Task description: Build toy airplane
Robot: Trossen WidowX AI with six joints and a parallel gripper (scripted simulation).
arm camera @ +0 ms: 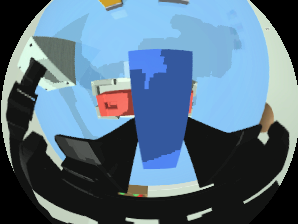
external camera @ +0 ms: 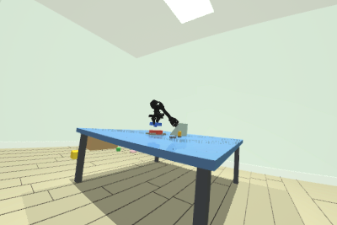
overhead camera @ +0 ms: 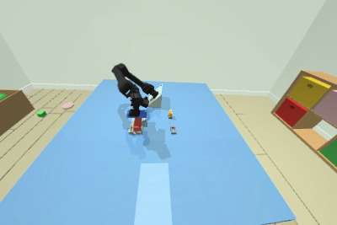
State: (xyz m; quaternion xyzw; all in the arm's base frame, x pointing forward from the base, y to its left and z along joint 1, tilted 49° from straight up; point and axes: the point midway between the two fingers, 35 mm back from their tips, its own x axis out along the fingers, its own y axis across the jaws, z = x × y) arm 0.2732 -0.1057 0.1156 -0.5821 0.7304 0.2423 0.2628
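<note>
My gripper [overhead camera: 137, 113] [external camera: 156, 124] is shut on the blue wing [overhead camera: 143, 114] [external camera: 152, 124] [arm camera: 160, 106] and holds it a little above the red fuselage [overhead camera: 137, 124] [external camera: 156, 132] [arm camera: 111, 103], which lies in the pale cradle of the jig [overhead camera: 131, 130]. In the wrist view the wing crosses over the fuselage and hides its middle. A small orange tail fin [overhead camera: 170, 114] [external camera: 179, 133] stands on the blue table [overhead camera: 219, 170] [external camera: 198, 151] to the right of the jig.
A small grey piece [overhead camera: 173, 130] lies on the table near the tail fin. A grey wedge block [overhead camera: 157, 98] [external camera: 180, 129] [arm camera: 56, 56] stands behind the arm. A shelf with coloured bins [overhead camera: 313, 107] is at the right on the floor.
</note>
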